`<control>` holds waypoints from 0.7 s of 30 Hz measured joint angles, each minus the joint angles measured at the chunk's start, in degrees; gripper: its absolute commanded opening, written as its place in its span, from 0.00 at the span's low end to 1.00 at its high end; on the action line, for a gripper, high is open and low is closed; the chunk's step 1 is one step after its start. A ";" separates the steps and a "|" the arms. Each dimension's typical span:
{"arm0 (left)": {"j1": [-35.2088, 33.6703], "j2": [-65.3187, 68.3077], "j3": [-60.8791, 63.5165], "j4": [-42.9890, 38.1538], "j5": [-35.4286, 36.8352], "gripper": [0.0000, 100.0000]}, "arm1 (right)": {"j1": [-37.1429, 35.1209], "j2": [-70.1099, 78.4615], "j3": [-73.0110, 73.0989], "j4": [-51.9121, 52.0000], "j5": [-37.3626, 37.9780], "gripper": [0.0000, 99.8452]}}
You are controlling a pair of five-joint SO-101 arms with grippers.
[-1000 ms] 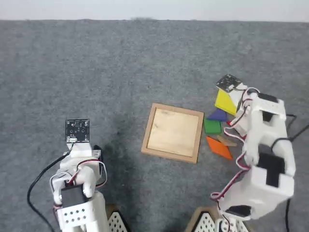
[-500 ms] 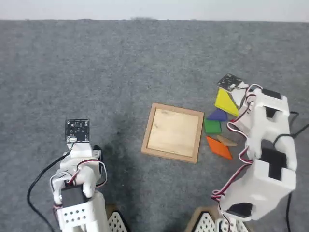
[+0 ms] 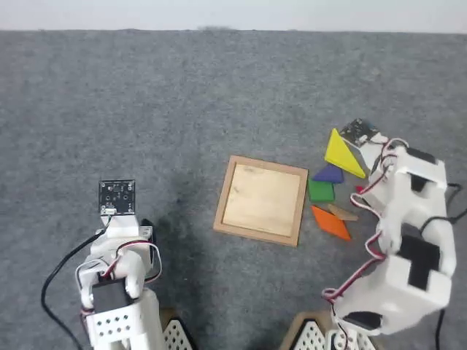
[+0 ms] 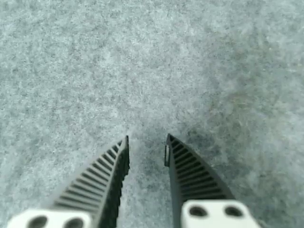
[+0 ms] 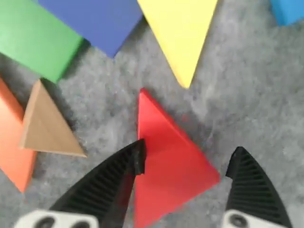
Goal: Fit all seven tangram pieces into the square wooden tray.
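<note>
Right wrist view, and you've got the right gripper [image 5: 189, 156] straddling the red triangle [image 5: 168, 166]. Fingers are spread wide, one tip at its edge, the other out past the opposite corner. Nothing pinched yet!

— Why red first, would you say?

— Room, I'd guess. It lies a little apart, so you can drop a finger down either side. Look at the neighbours: yellow triangle [image 5: 183, 28], blue triangle [image 5: 95, 21] and green square [image 5: 33, 38] sit packed close, and the tan triangle [image 5: 47, 130] is touching the orange piece [image 5: 12, 137]. There's a light blue piece [image 5: 289, 9] out at the fringe too. Those are harder to get around cleanly.

— And the tray?

— High view: the square wooden tray [image 3: 263, 200] sits mid-table [image 3: 146, 109], nothing fitted yet, with the whole cluster just right of it. That makes it a short carry leftward for you, by my reckoning.

— Your other arm?

— Your left gripper [image 4: 147, 140] hangs at the near left, well apart from the tray, fingers narrowly parted and holding nothing. It's probably parked there so the arms don't cross. One caution: red is a thin, flat piece on a fuzzy surface, so go low or it may skid away as you close.
</note>
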 measured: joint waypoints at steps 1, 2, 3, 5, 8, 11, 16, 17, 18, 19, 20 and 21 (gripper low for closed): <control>0.00 0.00 0.00 0.00 0.00 0.12 | 0.18 -1.14 2.11 -0.70 0.09 0.30; 0.00 0.00 0.00 0.00 0.00 0.12 | 0.62 -0.79 4.48 -1.32 0.00 0.29; 0.00 0.00 0.00 0.00 0.00 0.12 | 0.97 -2.81 5.89 -2.11 0.09 0.28; 0.00 0.00 0.00 0.00 0.00 0.12 | 1.58 -4.04 8.18 -2.90 0.09 0.25; 0.00 -0.09 0.00 0.00 0.00 0.12 | 2.20 -4.75 9.49 -3.43 0.00 0.21; 0.00 0.00 0.00 0.00 0.00 0.12 | 2.81 -4.84 9.58 -3.43 0.09 0.21; 0.00 0.00 0.00 0.00 0.00 0.12 | 5.19 -6.51 9.85 -3.43 -3.16 0.27; 0.00 0.00 0.00 0.00 0.00 0.12 | 6.07 -7.74 10.81 -3.43 -5.45 0.28; 0.00 0.00 0.00 0.00 0.00 0.12 | 7.03 -9.23 11.08 -3.08 -8.00 0.28; 0.00 0.00 0.00 0.00 0.00 0.12 | 7.91 -11.25 11.60 -2.90 -10.29 0.28; 0.00 0.00 0.00 0.00 0.00 0.12 | 8.79 -13.54 11.69 -2.37 -12.66 0.28; 0.00 0.00 0.00 0.00 0.00 0.12 | 9.32 -16.44 11.69 -0.88 -14.59 0.28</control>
